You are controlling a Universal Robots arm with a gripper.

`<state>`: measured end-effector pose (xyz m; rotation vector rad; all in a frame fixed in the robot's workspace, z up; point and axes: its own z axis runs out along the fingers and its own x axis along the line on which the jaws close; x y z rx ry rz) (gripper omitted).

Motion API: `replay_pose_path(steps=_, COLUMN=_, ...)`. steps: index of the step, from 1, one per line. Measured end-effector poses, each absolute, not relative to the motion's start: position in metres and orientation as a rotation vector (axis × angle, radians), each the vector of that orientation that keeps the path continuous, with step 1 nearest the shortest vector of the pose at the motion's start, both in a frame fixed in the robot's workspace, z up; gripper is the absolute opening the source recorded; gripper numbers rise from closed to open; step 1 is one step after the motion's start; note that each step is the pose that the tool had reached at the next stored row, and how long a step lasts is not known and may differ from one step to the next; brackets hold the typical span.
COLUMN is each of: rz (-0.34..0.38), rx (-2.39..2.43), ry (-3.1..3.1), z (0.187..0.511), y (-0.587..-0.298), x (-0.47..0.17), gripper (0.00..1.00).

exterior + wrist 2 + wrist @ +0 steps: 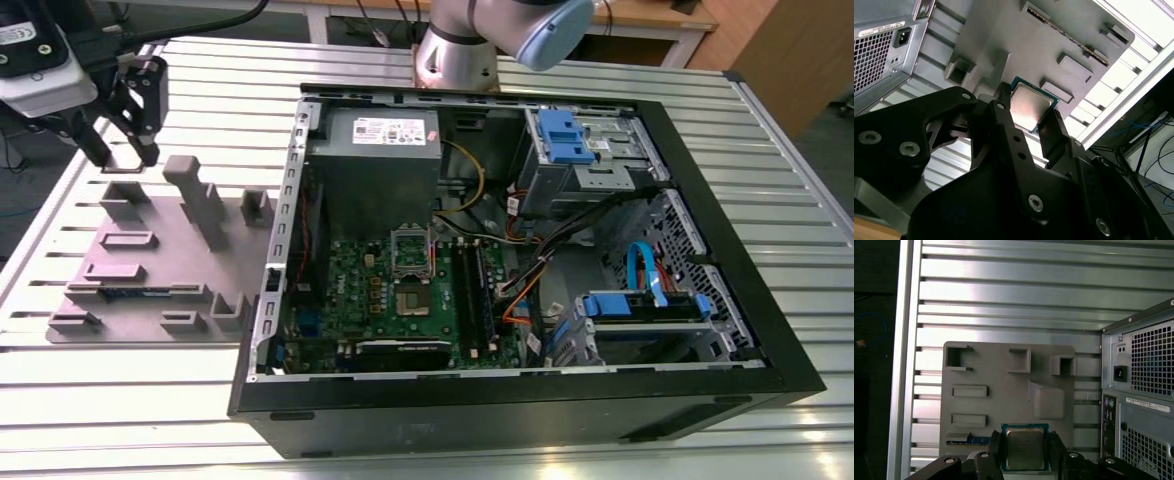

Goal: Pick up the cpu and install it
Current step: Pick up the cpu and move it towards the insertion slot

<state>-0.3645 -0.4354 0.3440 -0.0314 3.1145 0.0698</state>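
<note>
The cpu (1030, 104) is a flat square chip with a pale metal top and a thin green rim. It sits between my black fingers (1050, 131) in both wrist views, and the fingers press on two opposite edges of it (1025, 447). My gripper (124, 158) hangs at the exterior view's far left, above the grey fixture plate (147, 265), shut on the chip. The plate lies well below the chip in the first wrist view. The dark square socket (411, 299) sits on the green motherboard (360, 285) inside the open computer case (534, 395).
The fixture plate has several raised blocks (200, 200) and a memory stick (134, 292) along one edge. The case's tall wall (287, 220) stands between plate and motherboard. The case also holds a grey power supply (380, 135), cables and blue drive brackets (641, 305). The table is ribbed aluminium (134, 370).
</note>
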Motion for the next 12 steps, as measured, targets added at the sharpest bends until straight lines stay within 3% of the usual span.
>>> replay_pose_path(steps=12, rz=0.070, rx=-0.031, ry=3.115, z=0.344, y=-0.435, x=-0.347, gripper=0.47)
